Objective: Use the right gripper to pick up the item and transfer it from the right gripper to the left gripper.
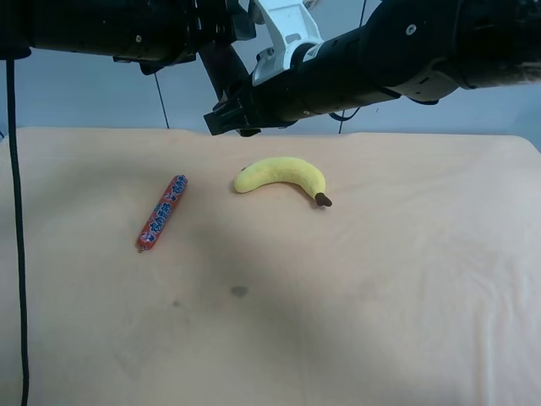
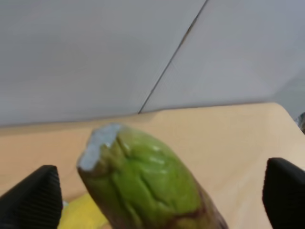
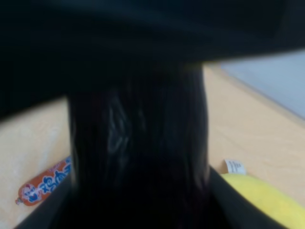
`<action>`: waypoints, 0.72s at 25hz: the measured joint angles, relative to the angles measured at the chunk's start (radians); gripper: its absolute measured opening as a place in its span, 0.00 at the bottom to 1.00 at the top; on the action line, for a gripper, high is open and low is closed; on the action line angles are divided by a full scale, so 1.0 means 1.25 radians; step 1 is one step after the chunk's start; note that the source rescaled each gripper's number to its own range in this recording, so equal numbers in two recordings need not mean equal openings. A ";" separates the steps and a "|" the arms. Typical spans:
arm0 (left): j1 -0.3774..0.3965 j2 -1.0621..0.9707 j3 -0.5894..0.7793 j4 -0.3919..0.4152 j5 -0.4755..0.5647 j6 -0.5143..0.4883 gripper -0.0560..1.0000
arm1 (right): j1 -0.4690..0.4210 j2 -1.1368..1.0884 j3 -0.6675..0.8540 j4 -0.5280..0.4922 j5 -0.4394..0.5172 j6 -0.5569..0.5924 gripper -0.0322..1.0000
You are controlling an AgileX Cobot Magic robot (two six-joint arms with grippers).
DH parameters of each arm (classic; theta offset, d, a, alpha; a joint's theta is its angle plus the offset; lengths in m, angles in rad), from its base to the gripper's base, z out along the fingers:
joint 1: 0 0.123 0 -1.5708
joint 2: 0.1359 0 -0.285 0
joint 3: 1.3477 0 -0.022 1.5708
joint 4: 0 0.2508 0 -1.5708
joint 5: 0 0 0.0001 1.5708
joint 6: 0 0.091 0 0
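One eggplant [image 2: 147, 181] hung in the air above the far edge of the worktop [image 1: 380, 296], lying between the two arms. The right wrist view was almost filled by its glossy dark body [image 3: 138, 157]. The left wrist view showed its green stem end, capped with a pale tip, close to the camera.

The right gripper [image 1: 224, 118] sat on the arm at the exterior high view's right, the one with a white bracket [image 1: 287, 34]. Its jaws were clamped on the dark body and carried the eggplant alone.

The left gripper [image 2: 159, 191] had its jaws wide. Its two ribbed black fingers [image 2: 35, 198] stood one on each side of the stem end. A clear gap of worktop showed between each finger and the eggplant, so neither touched it.

Below and nearer, a yellow banana [image 1: 283, 176] lay on the peach cloth, its brown stem pointing toward the exterior high view's right. A red-and-blue sausage stick [image 1: 162, 213] lay well apart from it, toward that view's left, slanted on the cloth. Nearer again, a small dark spot [image 1: 239, 291] marked the cloth. A black cable [image 1: 17, 237] ran down along the view's left edge. A grey wall [image 1: 84, 93] stood behind the worktop.
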 joint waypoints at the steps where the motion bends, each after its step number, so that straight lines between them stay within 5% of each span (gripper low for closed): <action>1: 0.000 0.002 0.000 0.000 0.001 0.000 0.72 | 0.000 0.000 0.000 0.000 0.000 0.000 0.03; 5: 0.000 0.009 0.000 0.000 0.005 0.000 0.59 | 0.000 0.000 0.000 0.000 0.000 0.000 0.03; 12: -0.003 0.010 0.000 -0.004 0.019 -0.004 0.16 | 0.000 0.001 0.000 0.000 0.003 0.000 0.03; 18: -0.004 0.010 -0.001 -0.006 0.022 -0.006 0.14 | 0.000 0.002 0.000 0.000 0.004 0.003 0.03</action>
